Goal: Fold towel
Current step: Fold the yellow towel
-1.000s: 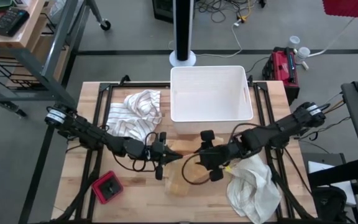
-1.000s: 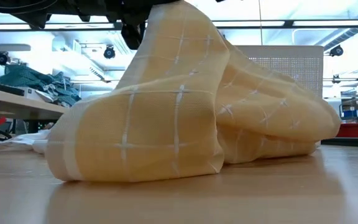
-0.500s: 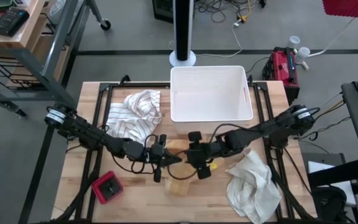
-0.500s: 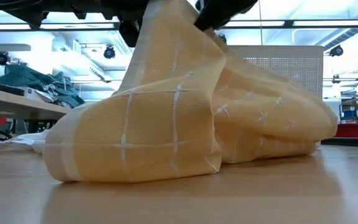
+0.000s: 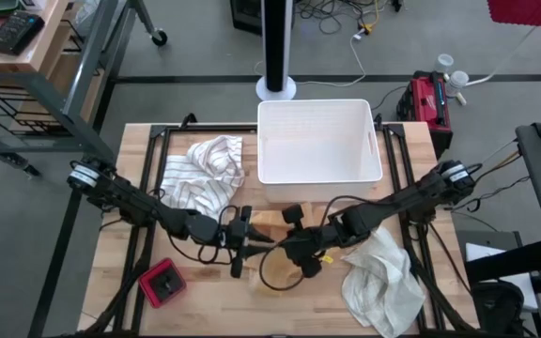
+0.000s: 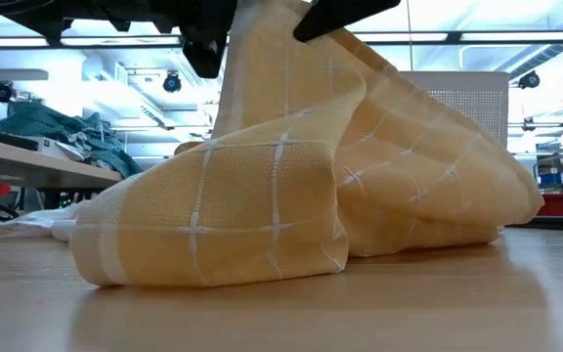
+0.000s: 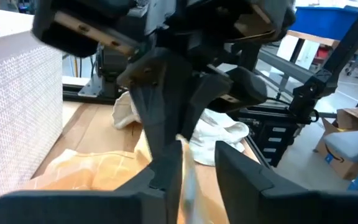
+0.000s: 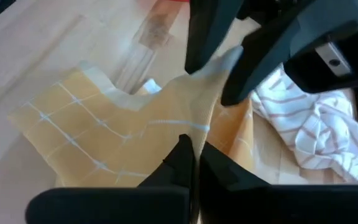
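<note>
Towel, the yellow checked one, sits near the middle of the table's front half, just in front of the white bin, and it is nowhere near folded. From table height it is a humped, rumpled mound with its upper part pulled up off the wood and its lower edge resting on the surface. No neat crease or squared layer shows, so I judge the job to be at an early stage: one part lifted, the real folding all to come.

Both arms meet over it. The right gripper has its fingers pinched together on a ridge of the cloth. The left gripper is at the raised part beside it, jaws a little apart with a fold of cloth between them; whether it truly grips I cannot tell.

A striped cloth lies toward the back left, a white cloth at the front right, and a small red box near the front left corner.
</note>
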`<state>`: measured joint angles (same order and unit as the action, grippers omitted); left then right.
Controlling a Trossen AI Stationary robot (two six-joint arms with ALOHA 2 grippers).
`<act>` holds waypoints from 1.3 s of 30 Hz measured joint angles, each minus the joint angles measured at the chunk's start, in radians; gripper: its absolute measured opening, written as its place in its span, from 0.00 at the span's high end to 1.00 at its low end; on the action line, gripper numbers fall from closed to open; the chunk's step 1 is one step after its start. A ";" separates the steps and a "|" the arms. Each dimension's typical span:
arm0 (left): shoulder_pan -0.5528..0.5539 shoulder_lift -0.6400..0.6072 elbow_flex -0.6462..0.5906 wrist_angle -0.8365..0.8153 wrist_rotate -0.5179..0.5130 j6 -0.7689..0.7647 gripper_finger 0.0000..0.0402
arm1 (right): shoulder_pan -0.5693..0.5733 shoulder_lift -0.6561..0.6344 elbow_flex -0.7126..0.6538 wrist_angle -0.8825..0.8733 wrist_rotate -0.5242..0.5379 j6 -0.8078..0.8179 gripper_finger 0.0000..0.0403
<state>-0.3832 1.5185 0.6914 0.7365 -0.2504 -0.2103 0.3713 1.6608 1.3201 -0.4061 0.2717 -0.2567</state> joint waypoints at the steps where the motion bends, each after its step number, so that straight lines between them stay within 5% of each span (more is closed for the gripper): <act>1: 0.000 0.000 0.000 -0.006 0.000 -0.002 0.75 | 0.003 0.000 0.000 -0.001 0.008 -0.003 1.00; 14: 0.000 0.000 0.000 -0.049 -0.003 -0.034 0.64 | 0.011 0.000 0.000 -0.007 0.044 -0.020 1.00; 25: -0.001 0.001 0.000 -0.044 -0.021 0.007 0.98 | 0.011 0.000 0.000 0.031 0.044 -0.032 1.00; 31: -0.029 -0.049 0.000 -0.053 -0.106 0.068 1.00 | 0.004 -0.018 0.000 -0.001 -0.007 0.031 0.96; 39: -0.100 -0.299 0.007 -0.167 -0.119 0.065 1.00 | 0.001 -0.162 0.000 -0.106 0.020 0.084 0.81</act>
<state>-0.4834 1.2197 0.6980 0.5696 -0.3697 -0.1456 0.3724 1.4988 1.3197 -0.5120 0.2919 -0.1726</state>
